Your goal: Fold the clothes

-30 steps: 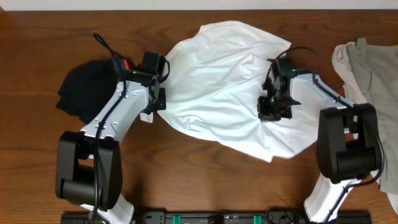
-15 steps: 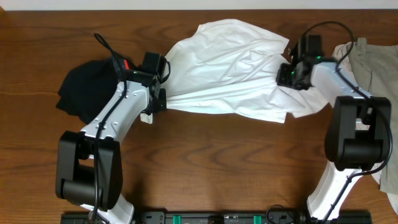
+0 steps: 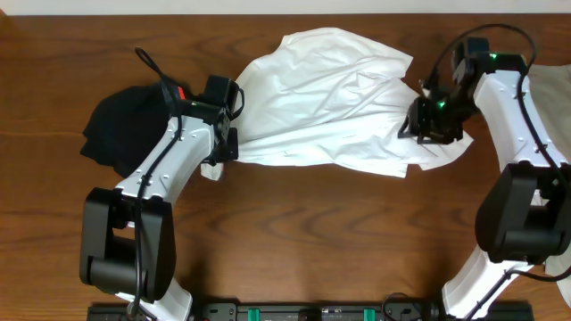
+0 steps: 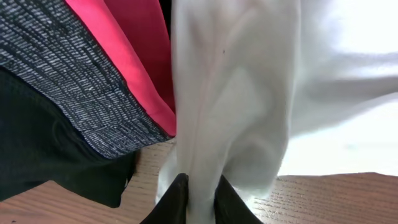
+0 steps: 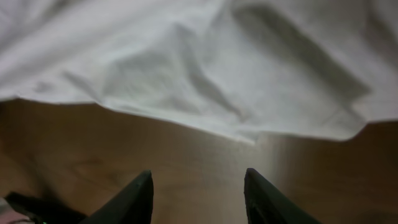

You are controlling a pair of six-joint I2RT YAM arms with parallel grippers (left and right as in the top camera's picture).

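Observation:
A white garment (image 3: 321, 107) lies rumpled across the middle back of the table. My left gripper (image 3: 223, 150) is shut on its bunched left edge, and the left wrist view shows the white cloth (image 4: 236, 112) pinched between the fingers (image 4: 200, 190). My right gripper (image 3: 426, 132) hovers over the garment's right end, open and empty. In the right wrist view its fingers (image 5: 198, 180) stand over bare wood, with the white garment's edge (image 5: 205, 81) just ahead.
A black garment (image 3: 125, 129) with a pink lining (image 4: 137, 68) is heaped at the left, close behind my left gripper. A beige garment (image 3: 540, 85) lies at the right edge. The wooden table (image 3: 312, 241) shows in front.
My right gripper pulled the white garment's lower right part back and to the right, narrowing the garment, then let go and now hovers open. The left gripper has kept its hold.

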